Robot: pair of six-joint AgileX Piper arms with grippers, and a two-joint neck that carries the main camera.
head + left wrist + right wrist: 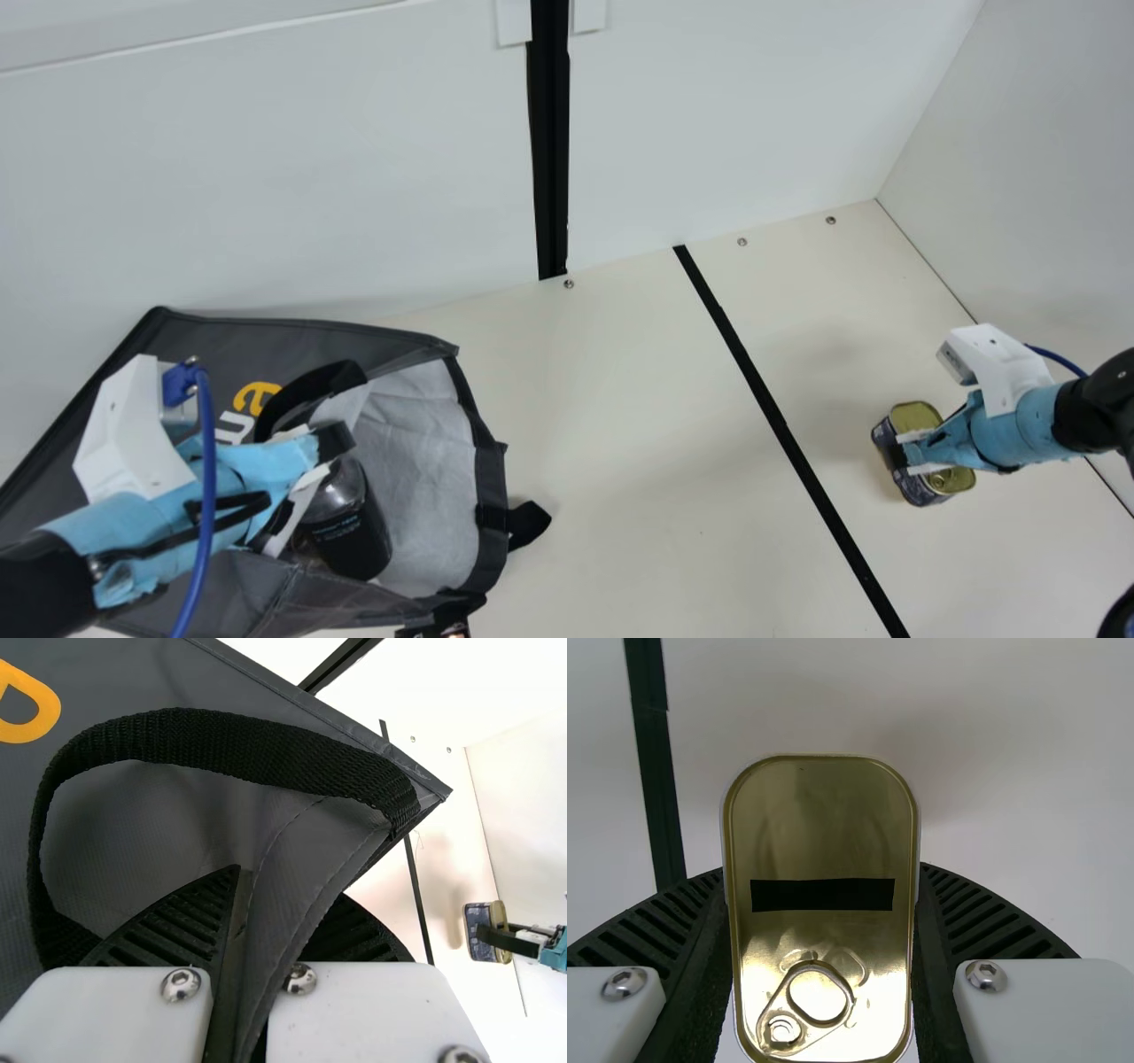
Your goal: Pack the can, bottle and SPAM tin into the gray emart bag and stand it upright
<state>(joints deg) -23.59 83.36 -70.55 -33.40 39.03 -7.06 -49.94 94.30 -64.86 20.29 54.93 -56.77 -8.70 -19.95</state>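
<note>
At the lower left of the main view, the bag [213, 341] is laid on its side, mouth turned toward the right, and the bottle [350, 539] is seen in that mouth, against the pale lining [425, 443]. The step in hand is judged to be the tin's loading, so the mouth is best held wide: the edge should be pulled gently up and away from the bottle, with the loop of the handle [221, 740] left out of the opening. That edge is pinched by the left gripper [288, 886], whose fingers are nearly closed, a fold of cloth caught between them. Farther across, the table [620, 461] is crossed by a black strip [780, 425], and beyond it, at the right of the frame, the tin [917, 416] is clasped by the right gripper [822, 870]. Its fingers are parted by just the tin's width and set against both long sides, lid and pull ring [819, 997] facing the wrist camera; whether it is clear of the table cannot be told. For a sound carry, the grip should be proved by a small lift, the tin brought over high enough to miss the bag's rim, then lowered deep beside the bottle before release. Farthest off, the scene is closed by a white wall [310, 177].
</note>
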